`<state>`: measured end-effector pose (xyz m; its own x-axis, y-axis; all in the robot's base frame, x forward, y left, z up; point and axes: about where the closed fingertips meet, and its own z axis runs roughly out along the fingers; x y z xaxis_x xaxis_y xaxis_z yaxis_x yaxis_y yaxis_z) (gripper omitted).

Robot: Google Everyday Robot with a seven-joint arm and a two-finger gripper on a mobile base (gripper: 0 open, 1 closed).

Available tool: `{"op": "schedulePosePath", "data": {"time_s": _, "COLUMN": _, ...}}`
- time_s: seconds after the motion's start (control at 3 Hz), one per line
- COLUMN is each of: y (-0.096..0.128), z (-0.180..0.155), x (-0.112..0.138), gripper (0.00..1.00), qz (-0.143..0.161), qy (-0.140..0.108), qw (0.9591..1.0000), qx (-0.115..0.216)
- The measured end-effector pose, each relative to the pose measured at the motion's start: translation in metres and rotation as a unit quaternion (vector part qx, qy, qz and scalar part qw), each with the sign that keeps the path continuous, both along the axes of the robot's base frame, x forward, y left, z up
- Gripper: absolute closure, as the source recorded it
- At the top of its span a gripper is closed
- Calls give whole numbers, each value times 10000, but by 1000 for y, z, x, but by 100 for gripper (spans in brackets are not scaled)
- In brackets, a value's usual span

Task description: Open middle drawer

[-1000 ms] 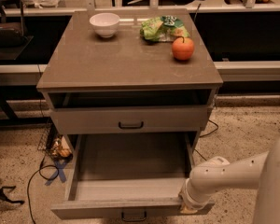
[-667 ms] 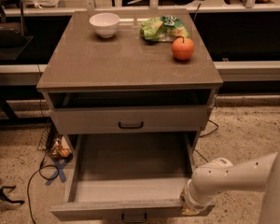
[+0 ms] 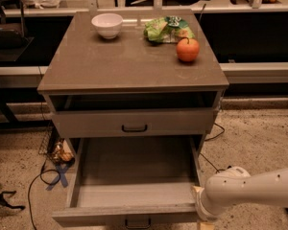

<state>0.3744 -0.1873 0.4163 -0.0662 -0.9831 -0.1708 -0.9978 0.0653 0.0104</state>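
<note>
The middle drawer (image 3: pixel 134 214) is pulled far out of the grey cabinet (image 3: pixel 129 71). Its plain grey inside is bare, and its low front with a small black bar handle (image 3: pixel 137 223) is at the bottom edge of the camera view. My gripper (image 3: pixel 203 210), on the end of the white arm (image 3: pixel 249 189) coming in from the right, is at the drawer's front right corner. The upper drawer (image 3: pixel 134 123) above it is pushed in.
On the cabinet top are a white bowl (image 3: pixel 107 24), a green chip bag (image 3: pixel 166 29) and an orange fruit (image 3: pixel 188 49). Cables and a small object (image 3: pixel 57 153) lie on the speckled floor to the left. Dark benches stand behind.
The arm's end has shifted slightly right and down by the drawer's front right corner. The drawer stays pulled out about as far as before.
</note>
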Motion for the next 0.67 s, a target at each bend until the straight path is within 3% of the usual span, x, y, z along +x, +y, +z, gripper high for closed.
{"op": "schedulePosePath", "data": {"time_s": 0.33, "y": -12, "z": 14, "x": -13, "gripper": 0, "qz": -39, "qy": -92, "qw": 9999, "qx": 21}}
{"op": "schedulePosePath", "data": {"time_s": 0.67, "y": -19, "z": 32, "x": -9, "gripper": 0, "qz": -91, "qy": -282, "qw": 9996, "qx": 13}}
